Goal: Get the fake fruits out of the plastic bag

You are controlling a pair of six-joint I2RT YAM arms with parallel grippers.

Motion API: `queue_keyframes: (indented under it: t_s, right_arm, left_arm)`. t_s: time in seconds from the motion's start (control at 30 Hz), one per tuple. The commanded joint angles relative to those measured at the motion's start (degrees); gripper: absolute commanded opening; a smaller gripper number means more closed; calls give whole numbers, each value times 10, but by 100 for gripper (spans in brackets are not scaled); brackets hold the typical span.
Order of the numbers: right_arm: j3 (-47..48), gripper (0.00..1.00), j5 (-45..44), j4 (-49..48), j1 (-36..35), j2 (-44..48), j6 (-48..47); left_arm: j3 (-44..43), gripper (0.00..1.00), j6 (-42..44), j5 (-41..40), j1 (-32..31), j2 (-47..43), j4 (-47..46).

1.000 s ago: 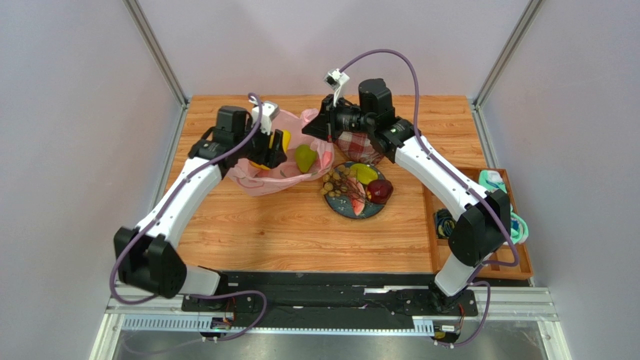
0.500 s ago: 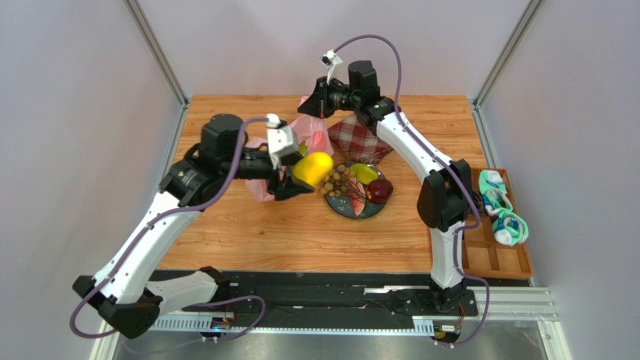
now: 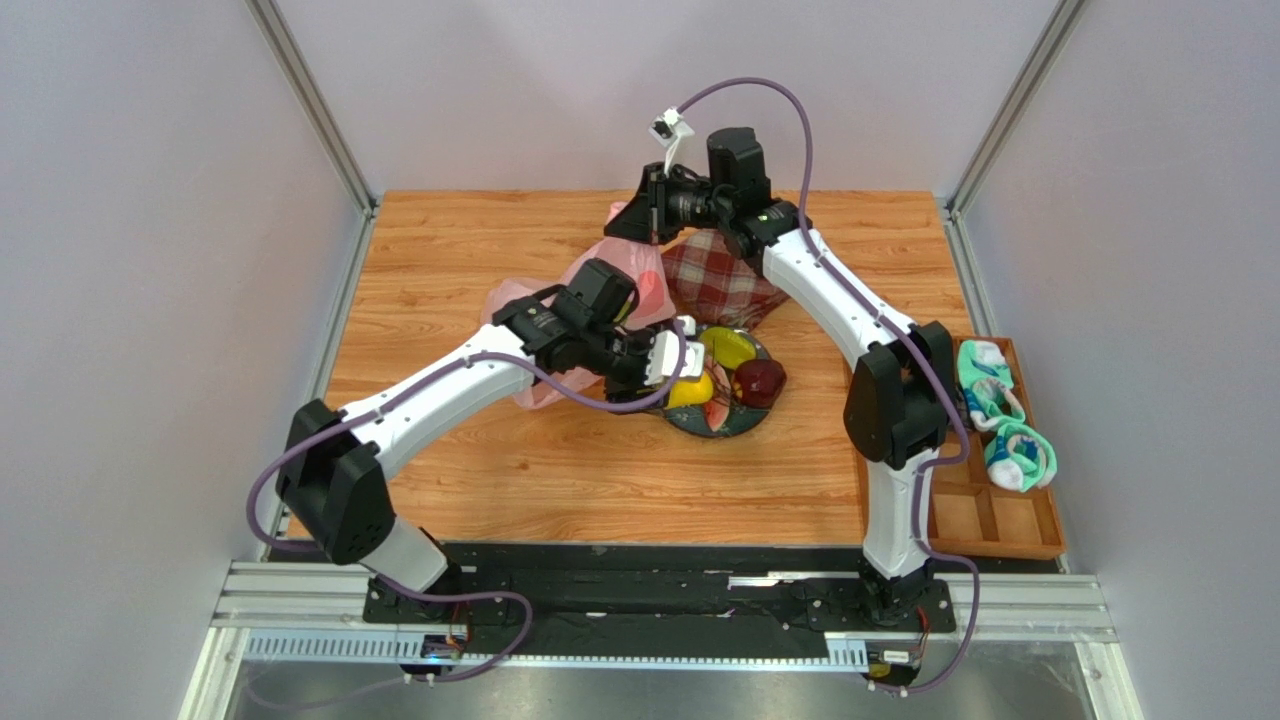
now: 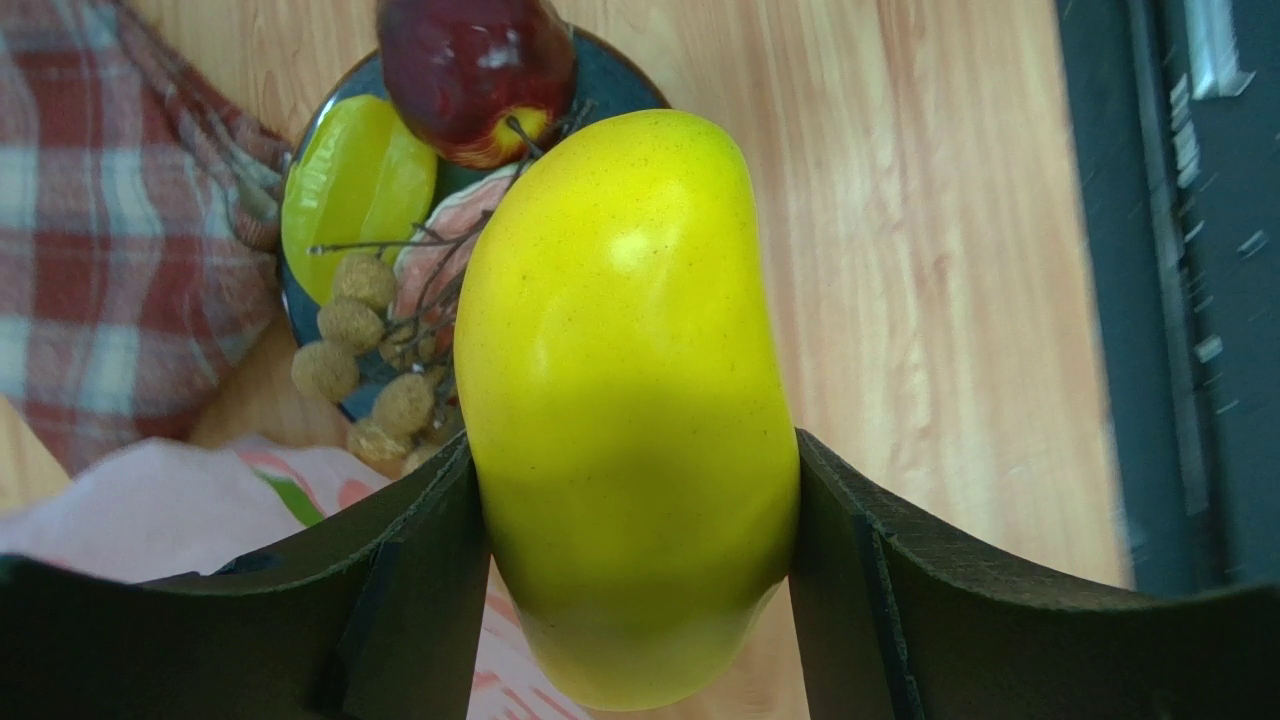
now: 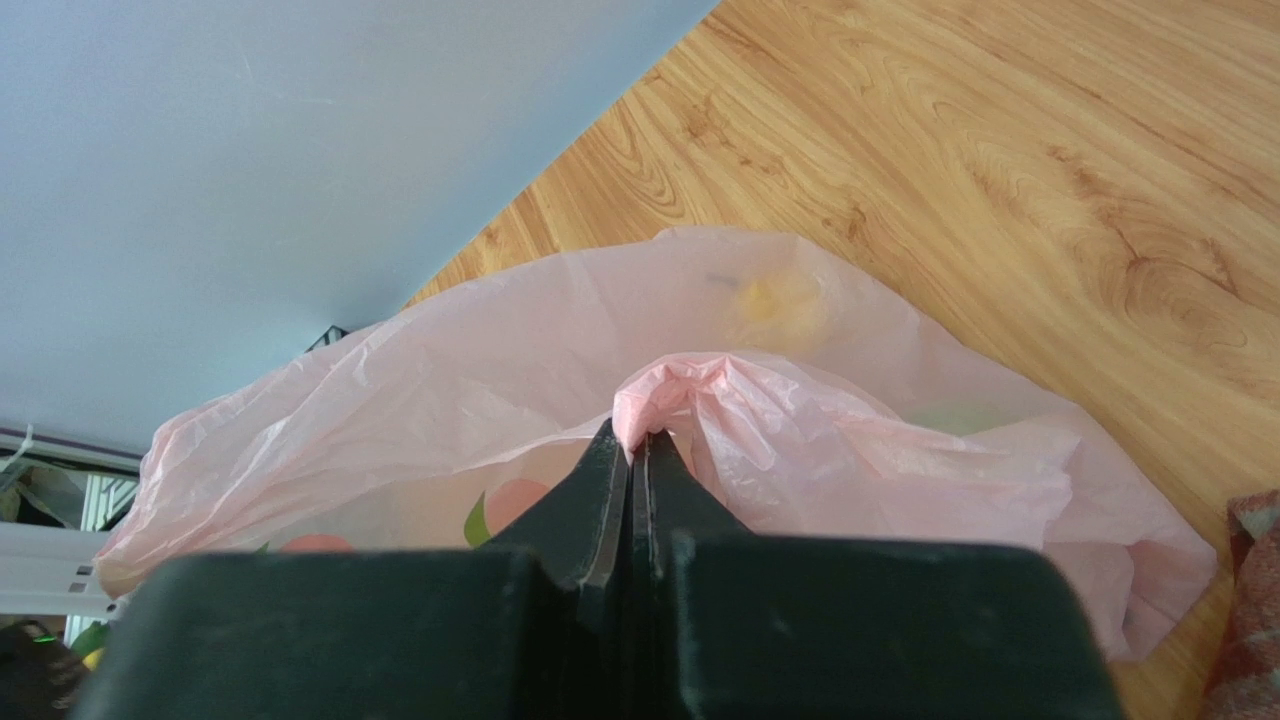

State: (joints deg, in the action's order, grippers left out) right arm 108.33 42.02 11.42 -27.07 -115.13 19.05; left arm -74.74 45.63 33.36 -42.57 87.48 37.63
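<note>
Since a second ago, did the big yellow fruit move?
Yes. The yellow fruit, held in the left gripper, went rightward and nearer, from the pink bag to the dark plate's left edge.

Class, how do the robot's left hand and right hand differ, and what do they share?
The left hand spreads wide around a yellow fruit; the right hand is pinched shut on the pink plastic bag. The left hand is at the dark plate; the right hand is farther back. Both hold something.
</note>
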Motion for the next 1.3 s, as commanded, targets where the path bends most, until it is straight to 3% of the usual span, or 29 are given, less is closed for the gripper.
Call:
queue_keyframes:
  t_s: [0.0,0.17,0.27,0.47,0.73,0.87,1.03,1.07,1.13,1.17,1.2,1.27]
  right_arm:
    - [-7,0,3,-21,-2,47,-2]
    - [-22,0,-3,-30,-3,59,0]
    - [-33,0,-2,-31,-5,66,2]
    - [-64,0,-3,-36,-12,90,3]
    - [-95,0,-4,-40,-17,111,5]
    - [-100,0,-4,-41,-16,113,9]
    - [-102,0,-4,-41,-18,118,10]
    - [-103,0,-4,-41,-18,119,9]
    - [-104,0,-4,-41,-18,120,9]
    - [-105,0,-3,-41,-18,121,10]
    - [-106,0,-3,-41,-18,122,10]
    - [-107,0,-3,-43,-19,124,9]
  left_arm:
    - [-39,0,214,-3,-10,37,46]
    - [-32,0,376,-17,-20,80,84]
    - [-49,0,422,-33,-26,117,107]
    - [-123,0,432,-50,-40,187,143]
    - [-124,0,429,-63,-45,223,125]
    - [-114,15,404,-81,-49,236,75]
    - [-124,25,351,-104,-58,252,46]
    - [-121,40,345,-106,-61,249,45]
    - [-121,60,326,-113,-65,247,44]
    - [-119,84,322,-116,-66,243,44]
    - [-118,92,317,-117,-67,241,44]
    - [-118,92,311,-123,-67,237,44]
